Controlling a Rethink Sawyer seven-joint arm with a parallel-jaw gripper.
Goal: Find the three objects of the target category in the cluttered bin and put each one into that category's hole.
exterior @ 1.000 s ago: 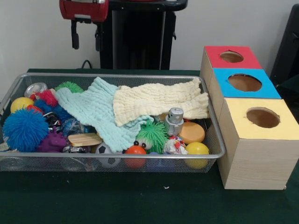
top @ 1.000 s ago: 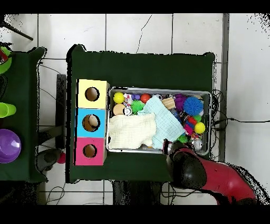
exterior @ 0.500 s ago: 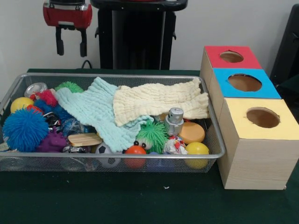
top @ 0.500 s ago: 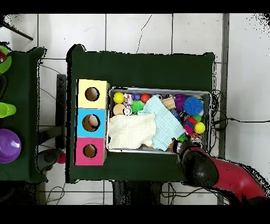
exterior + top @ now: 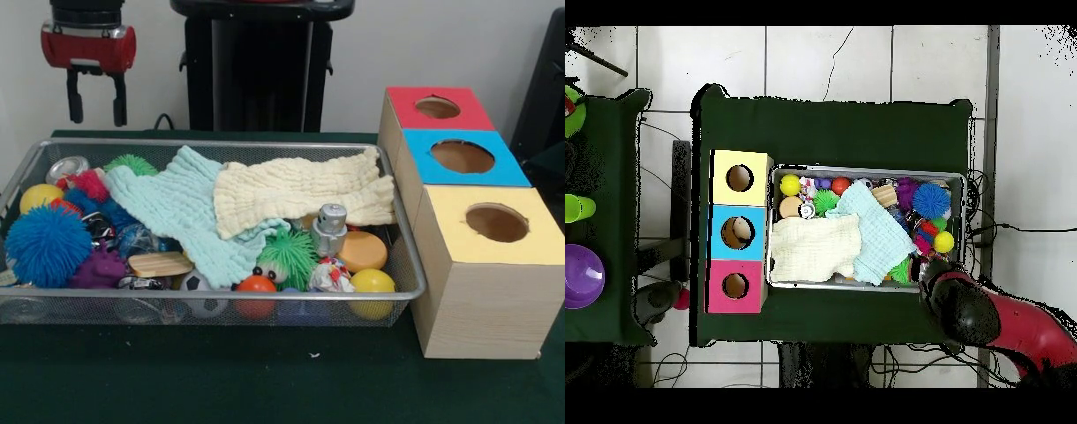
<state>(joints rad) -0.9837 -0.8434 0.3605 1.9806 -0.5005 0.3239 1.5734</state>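
pincer (image 5: 93, 109) hangs released & empty above the wire bin's (image 5: 35, 159) far corner, def search step imo, toys sit in the bin half under two cloths (image 5: 265, 199), next it prob needs to drop & pick one.

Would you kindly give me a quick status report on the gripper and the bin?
Gripper open, empty, above the bin's back corner by the silver can. Nothing picked yet. Two cloths, pale blue and cream, cover much of the clutter.
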